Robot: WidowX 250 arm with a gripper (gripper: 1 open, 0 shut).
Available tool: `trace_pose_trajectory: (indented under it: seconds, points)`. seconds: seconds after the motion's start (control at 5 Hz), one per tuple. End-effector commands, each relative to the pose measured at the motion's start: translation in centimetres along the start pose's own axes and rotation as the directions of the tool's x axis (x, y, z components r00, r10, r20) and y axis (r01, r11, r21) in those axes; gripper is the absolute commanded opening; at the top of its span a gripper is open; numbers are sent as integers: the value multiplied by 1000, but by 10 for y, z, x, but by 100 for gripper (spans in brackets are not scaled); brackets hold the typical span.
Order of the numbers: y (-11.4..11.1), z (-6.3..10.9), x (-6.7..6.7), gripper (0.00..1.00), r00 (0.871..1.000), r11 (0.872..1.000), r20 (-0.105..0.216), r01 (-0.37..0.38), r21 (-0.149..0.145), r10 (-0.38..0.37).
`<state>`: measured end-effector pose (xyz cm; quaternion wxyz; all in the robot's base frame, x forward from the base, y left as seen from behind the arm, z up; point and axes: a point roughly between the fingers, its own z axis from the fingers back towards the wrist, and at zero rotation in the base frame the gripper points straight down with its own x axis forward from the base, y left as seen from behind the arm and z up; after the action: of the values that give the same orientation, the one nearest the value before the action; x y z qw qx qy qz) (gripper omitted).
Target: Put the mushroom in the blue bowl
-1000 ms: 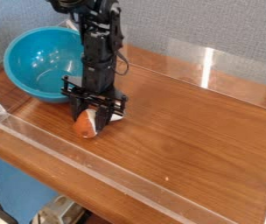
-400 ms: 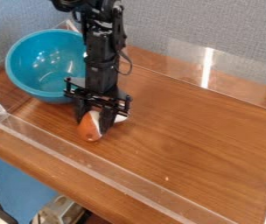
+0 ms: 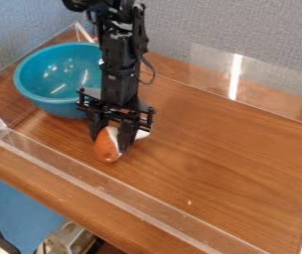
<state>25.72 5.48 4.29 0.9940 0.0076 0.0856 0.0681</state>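
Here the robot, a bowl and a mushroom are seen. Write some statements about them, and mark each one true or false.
1. The blue bowl stands upright on the table. True.
2. The mushroom is inside the blue bowl. False: it is outside, at the pincer.
3. The cap of the mushroom is orange. True.
4. The pincer is inside the blue bowl. False: it is beside the bowl, over the table.

The deep turquoise-blue round bowl (image 3: 51, 77) looks smooth and glossy, like plastic. The orange-brown and white toy mushroom (image 3: 107, 147) appears smooth. The brown table (image 3: 214, 159) looks like wood, smooth with a soft sheen. The black pincer (image 3: 116, 121) seems mostly matt. The grey wall (image 3: 260, 35) behind looks matt and finely rough, like woven cloth.
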Motion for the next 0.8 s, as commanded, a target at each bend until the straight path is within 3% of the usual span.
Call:
trace_pose_trajectory:
  seconds: [0.0, 0.2, 0.6]
  points:
    - [-2, 23, 3, 0, 997, 1000, 80, 6, 3, -6]
    - [-3, 24, 2, 0, 997, 1000, 80, 5, -1, -5]
    - [3, 69, -2, 0, 989, 999, 145, -34, -32, 39]
